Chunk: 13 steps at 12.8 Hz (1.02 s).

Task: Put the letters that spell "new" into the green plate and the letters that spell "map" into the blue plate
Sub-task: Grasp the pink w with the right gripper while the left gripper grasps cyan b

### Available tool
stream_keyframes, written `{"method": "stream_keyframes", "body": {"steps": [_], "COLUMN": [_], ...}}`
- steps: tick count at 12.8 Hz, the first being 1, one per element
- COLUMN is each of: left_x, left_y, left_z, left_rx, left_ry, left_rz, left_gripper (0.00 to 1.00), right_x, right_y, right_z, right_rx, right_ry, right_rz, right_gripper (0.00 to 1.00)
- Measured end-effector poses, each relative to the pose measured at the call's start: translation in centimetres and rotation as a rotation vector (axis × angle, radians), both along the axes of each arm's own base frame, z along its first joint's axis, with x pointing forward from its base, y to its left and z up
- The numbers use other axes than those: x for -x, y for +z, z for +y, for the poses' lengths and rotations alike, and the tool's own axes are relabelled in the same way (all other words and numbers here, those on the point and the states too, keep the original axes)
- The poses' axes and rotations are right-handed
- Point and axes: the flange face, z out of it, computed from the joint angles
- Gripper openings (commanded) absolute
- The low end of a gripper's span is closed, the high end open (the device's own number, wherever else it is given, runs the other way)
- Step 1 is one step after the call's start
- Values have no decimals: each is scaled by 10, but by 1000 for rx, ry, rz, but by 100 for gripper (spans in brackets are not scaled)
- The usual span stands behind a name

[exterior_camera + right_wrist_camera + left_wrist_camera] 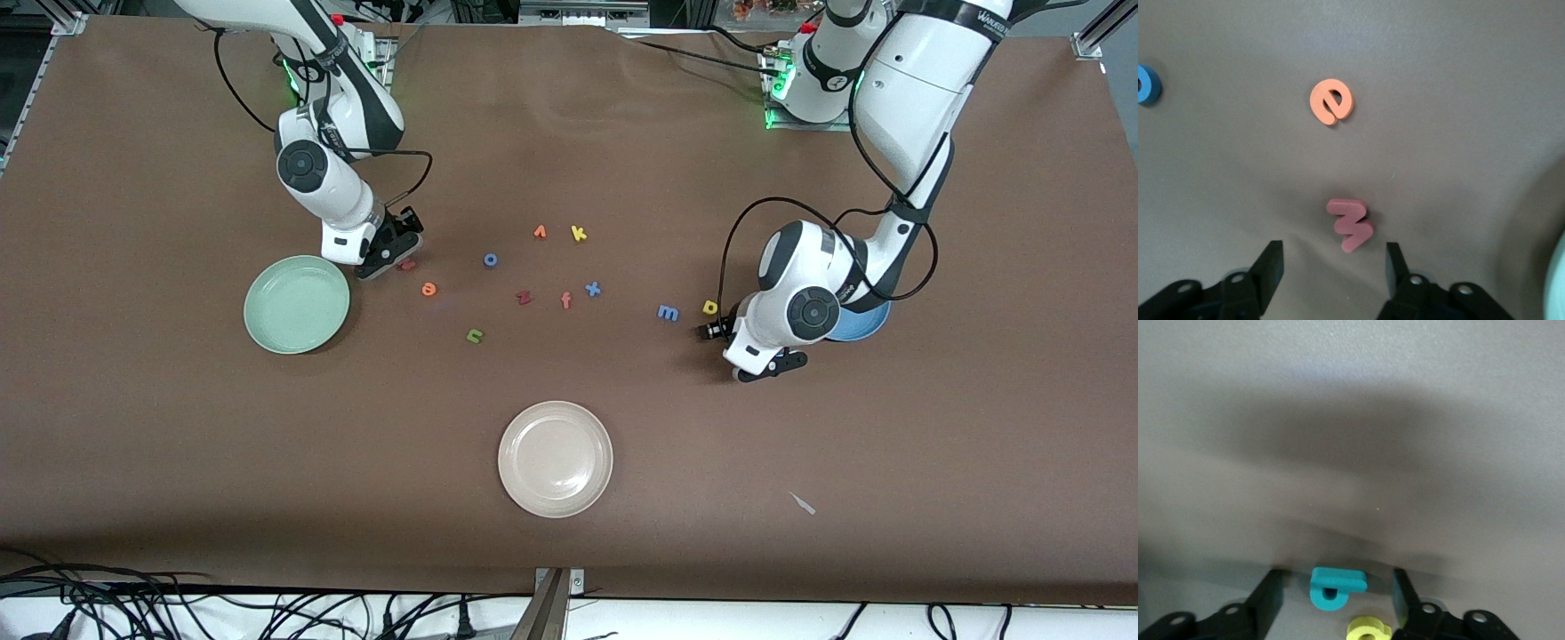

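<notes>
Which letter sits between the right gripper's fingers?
The pink "w", lying flat between the right gripper's open fingers; the orange "e" lies clear of them.

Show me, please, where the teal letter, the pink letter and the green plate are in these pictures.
teal "a" [1335, 589]: left wrist view, on its flat top face.
pink "w" [1350, 224]: right wrist view, on its middle stroke.
green plate [296, 304]: front view, on its bare centre.

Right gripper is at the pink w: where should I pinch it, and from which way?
Come straight down on the pink w: it lies flat on the table between the right gripper's open fingers. Pinch across its narrow zigzag body, on the two long edges.
</notes>
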Motion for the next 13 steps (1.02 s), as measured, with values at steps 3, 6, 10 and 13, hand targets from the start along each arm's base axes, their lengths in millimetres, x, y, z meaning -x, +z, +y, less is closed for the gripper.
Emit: {"method": "stream_keyframes", "body": {"steps": [3, 6, 10, 13], "left_x": [2, 2, 2, 3], "left_y": [1, 3, 5, 6], "left_z": [-2, -2, -3, -4], "left_rx": [-1, -2, -2, -2], "left_ry": [-2, -3, -4, -6], "left_rz": [0, -1, 0, -1], "left_gripper": [49, 41, 27, 24], "right_x": [-1, -2, -5, -7], "right_y": [-2, -11, -17, -13], "right_z": [2, 4, 3, 4], "right_rx": [6, 5, -6, -8], "right_ry": [39, 72, 73, 75], "right_rz": [-28, -56, -79, -89], "right_gripper": [61, 52, 2, 0]}}
